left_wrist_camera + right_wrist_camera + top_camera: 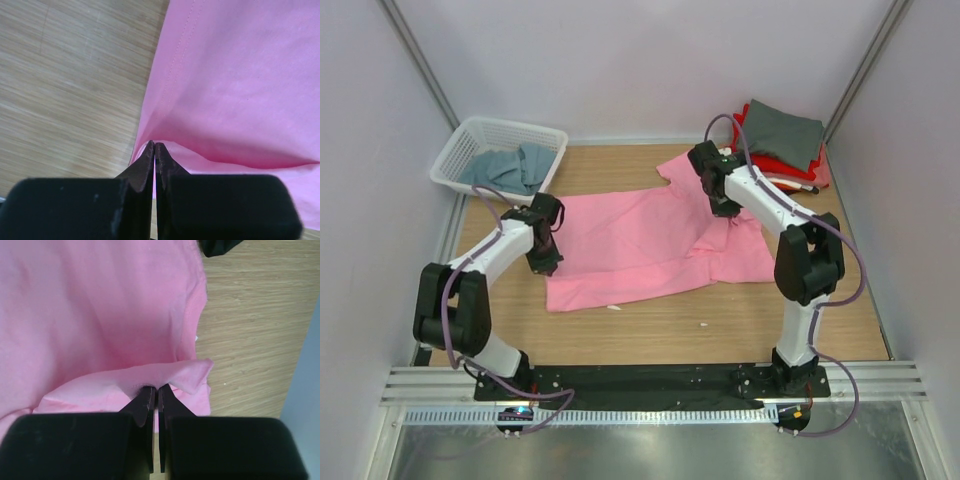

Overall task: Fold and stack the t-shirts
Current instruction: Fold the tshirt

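The plain pink cotton t-shirt (640, 240) lies spread, a little rumpled, across the middle of the light wooden table (720, 325); it looks thin, light and limp, the sort of cloth that sags and creases wherever it is not held; I'd judge a hem or side seam the best place to take it, at two points well apart so it hangs flat. That is roughly how it is taken; the left gripper (154, 148) is at the shirt's left edge, its black fingers (142, 162) closed to a hairline gap with a raised lip of pink cloth nipped between them; the right gripper (154, 389) is at the far right part, near the sleeve, likewise closed down on a small lifted fold. Neither bite looks deep, so a sharp pull might slip the cloth free. At the back right corner sits a pile of folded shirts, a dark grey shirt (782, 132) on top of a red shirt (780, 166); at the back left a white plastic lattice basket (510, 124) holds crumpled grey-blue shirts (505, 168), apart from the pink one.
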### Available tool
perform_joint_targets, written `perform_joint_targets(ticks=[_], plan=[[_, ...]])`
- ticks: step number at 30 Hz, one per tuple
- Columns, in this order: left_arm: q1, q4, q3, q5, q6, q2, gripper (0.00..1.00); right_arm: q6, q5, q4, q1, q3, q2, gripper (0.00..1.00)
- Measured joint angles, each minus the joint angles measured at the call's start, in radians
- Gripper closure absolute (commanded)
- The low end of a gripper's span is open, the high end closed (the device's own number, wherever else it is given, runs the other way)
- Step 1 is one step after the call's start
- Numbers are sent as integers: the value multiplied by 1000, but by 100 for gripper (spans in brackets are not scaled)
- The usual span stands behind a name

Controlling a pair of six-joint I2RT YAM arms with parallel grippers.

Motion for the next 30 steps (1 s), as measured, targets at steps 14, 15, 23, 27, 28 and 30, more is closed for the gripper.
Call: perform_joint_targets(ticks=[14, 15, 23, 27, 28, 30], plan=[[24, -5, 64, -11, 0, 87, 30, -72, 90, 88, -3, 137, 200, 0], [24, -4, 57, -12, -2, 67, 26, -68, 106, 96, -3, 129, 193, 0], [-36, -3, -95, 8, -67, -309, 23, 140, 58, 192, -31, -282, -225, 0], [-87, 17, -210, 44, -131, -414, 25, 314, -120, 290, -138, -624, -647, 1], [-89, 20, -237, 50, -143, -421, 25, 356, -163, 306, -175, -698, -728, 2], [-90, 42, -311, 63, -179, -438, 26, 428, -219, 326, -218, -813, -834, 4]])
